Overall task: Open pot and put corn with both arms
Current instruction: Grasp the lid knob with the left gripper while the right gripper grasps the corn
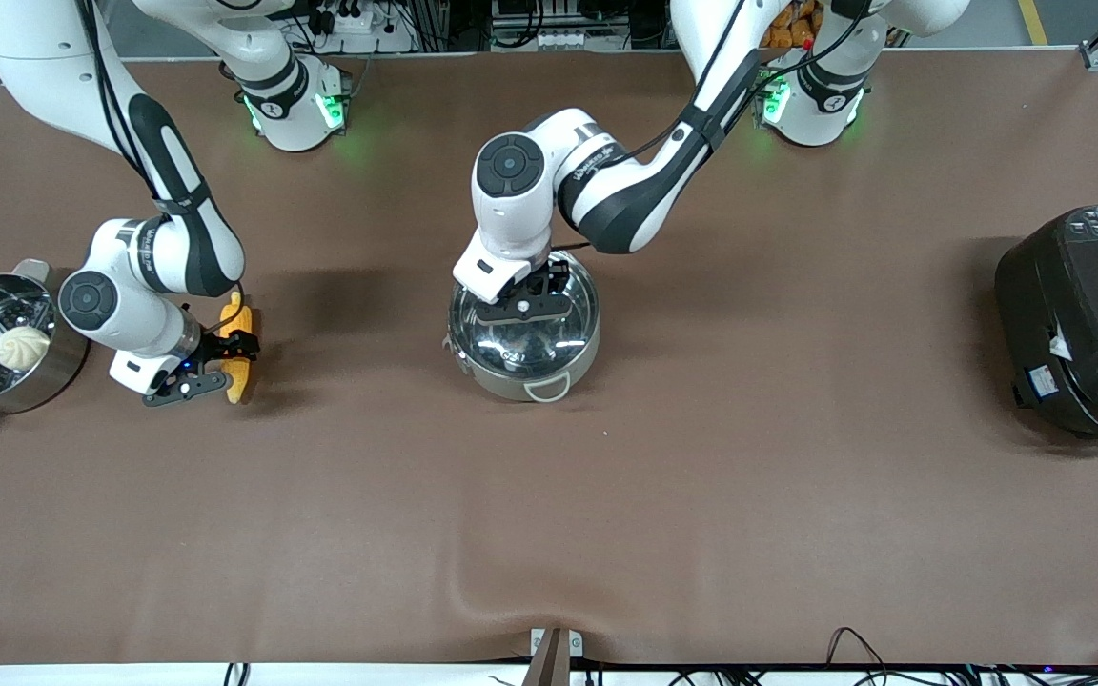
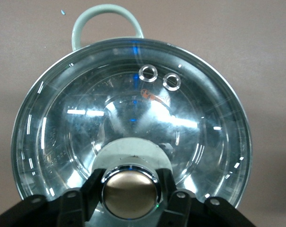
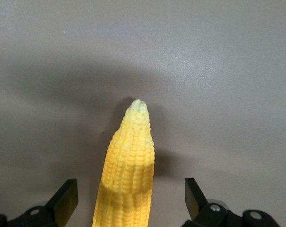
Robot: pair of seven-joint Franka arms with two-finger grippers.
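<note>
My left gripper is closing on the lid knob of the pot, mid-tabletop. My right gripper is spread wide around the corn, gripping nothing, the cob lying on the tabletop toward my right arm's edge.

Two white arms, rounded shells, black joint bands and round black caps. Right arm: black cable along casing. Left arm: grey lettering on wrist, black cable too. Round bases glow green. Black grippers, small silver screws on finger mounts.
</note>
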